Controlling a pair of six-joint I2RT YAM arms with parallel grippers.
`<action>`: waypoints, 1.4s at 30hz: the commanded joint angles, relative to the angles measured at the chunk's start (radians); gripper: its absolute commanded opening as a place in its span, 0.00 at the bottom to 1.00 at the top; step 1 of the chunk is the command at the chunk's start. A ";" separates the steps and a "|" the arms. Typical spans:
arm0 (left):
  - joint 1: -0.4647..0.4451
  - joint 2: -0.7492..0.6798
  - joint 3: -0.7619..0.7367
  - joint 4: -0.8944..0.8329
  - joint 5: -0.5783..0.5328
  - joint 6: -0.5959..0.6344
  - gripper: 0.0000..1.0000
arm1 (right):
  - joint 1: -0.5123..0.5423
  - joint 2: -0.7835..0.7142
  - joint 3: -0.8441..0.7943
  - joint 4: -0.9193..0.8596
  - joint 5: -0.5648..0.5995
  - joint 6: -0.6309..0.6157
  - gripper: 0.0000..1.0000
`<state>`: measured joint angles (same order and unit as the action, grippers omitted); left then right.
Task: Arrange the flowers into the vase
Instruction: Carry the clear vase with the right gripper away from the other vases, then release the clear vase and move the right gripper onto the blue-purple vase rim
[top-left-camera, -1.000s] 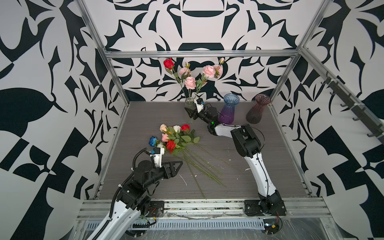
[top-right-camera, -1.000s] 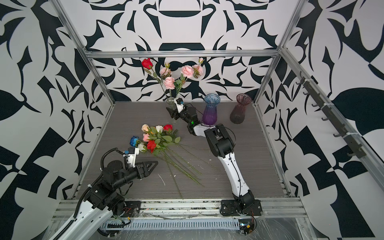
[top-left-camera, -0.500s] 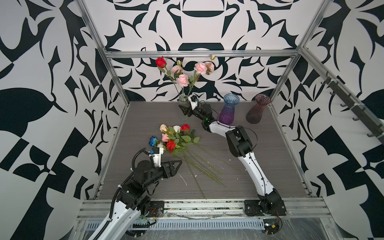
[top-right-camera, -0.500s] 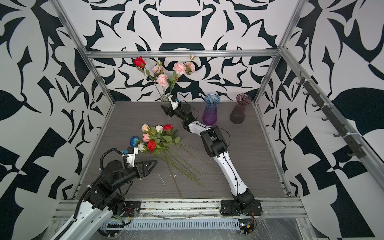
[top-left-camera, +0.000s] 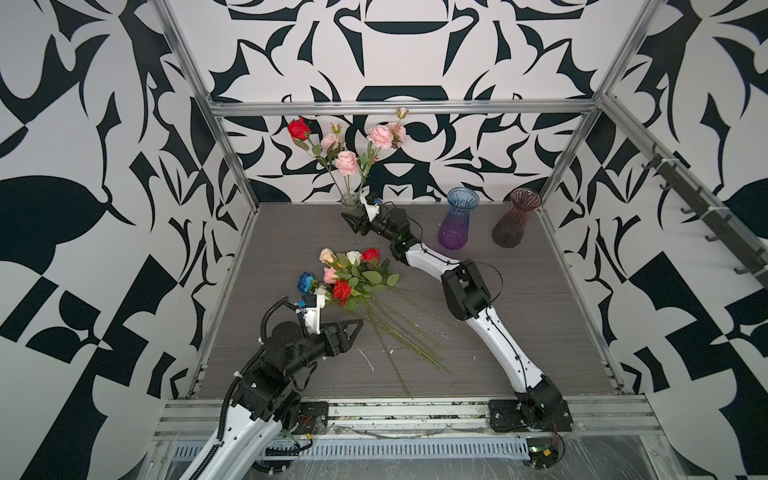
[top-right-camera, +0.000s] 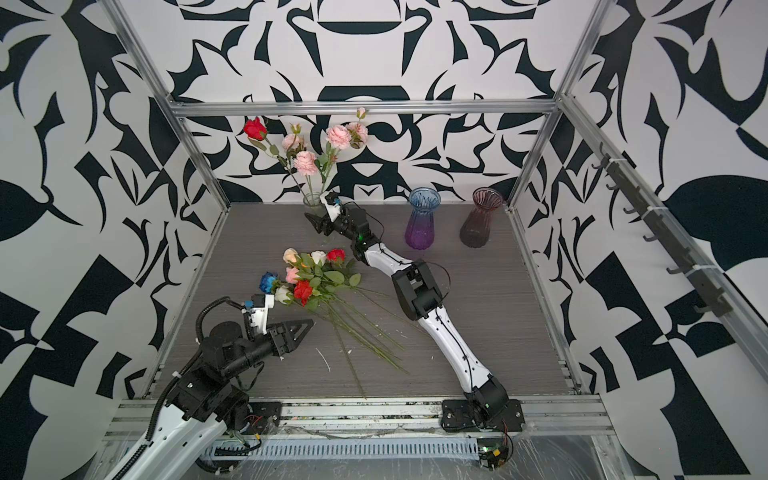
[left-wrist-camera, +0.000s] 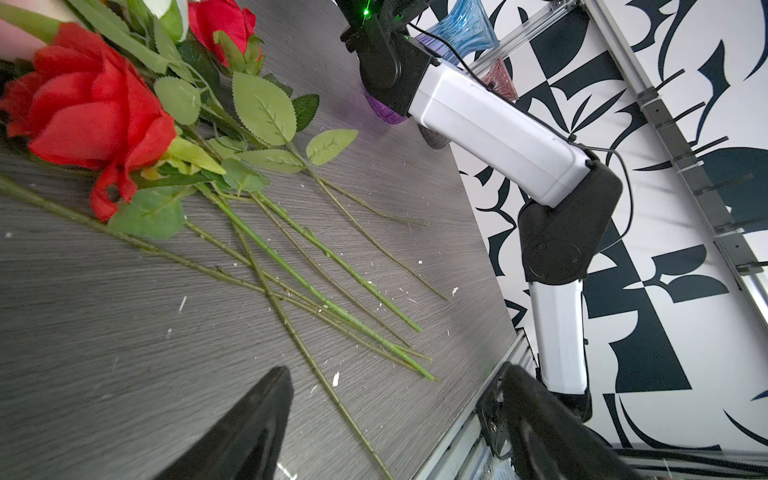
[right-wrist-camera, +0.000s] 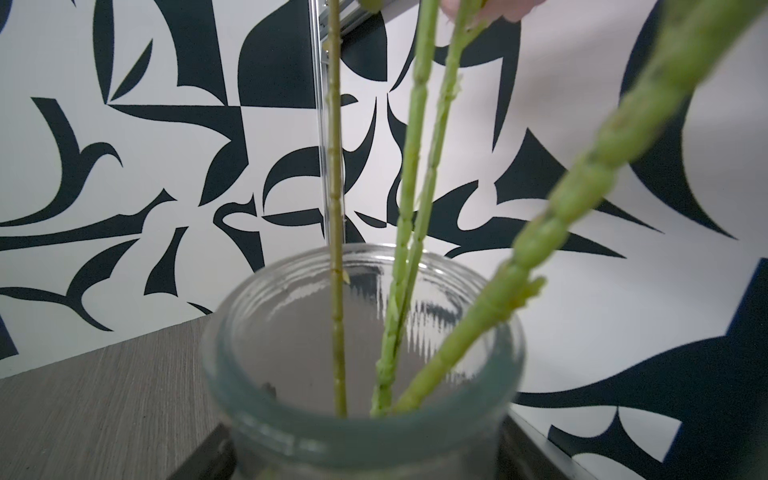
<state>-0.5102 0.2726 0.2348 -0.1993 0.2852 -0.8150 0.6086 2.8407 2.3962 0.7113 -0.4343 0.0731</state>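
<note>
Flowers: loose bunch (top-left-camera: 349, 276) lies on the table (top-left-camera: 519, 332) left of centre. Red and pink ones (top-left-camera: 347, 162) stand in the clear glass vase (right-wrist-camera: 361, 432) at the back. Right gripper (top-left-camera: 353, 222) clamps that vase, a finger on either side. Left gripper (left-wrist-camera: 395, 374) is wide apart and empty, near the stems (left-wrist-camera: 316, 286).

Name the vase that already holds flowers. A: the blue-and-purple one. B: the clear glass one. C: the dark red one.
B: the clear glass vase at the back holds the red and pink blooms, while the blue-and-purple vase and the dark red vase show no stems in them.
</note>
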 joint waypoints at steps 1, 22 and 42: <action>0.006 -0.012 -0.020 0.009 0.010 -0.007 0.84 | 0.008 0.019 0.032 -0.091 -0.012 0.022 0.62; 0.013 -0.009 -0.025 0.020 0.019 -0.010 0.84 | 0.007 -0.061 -0.064 -0.032 0.010 0.016 0.99; 0.016 -0.134 -0.054 -0.022 -0.009 -0.046 0.83 | -0.040 -0.884 -0.800 -0.042 0.008 -0.073 0.99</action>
<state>-0.4976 0.1551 0.2050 -0.2085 0.2867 -0.8425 0.5858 2.0838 1.6562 0.6785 -0.4324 0.0284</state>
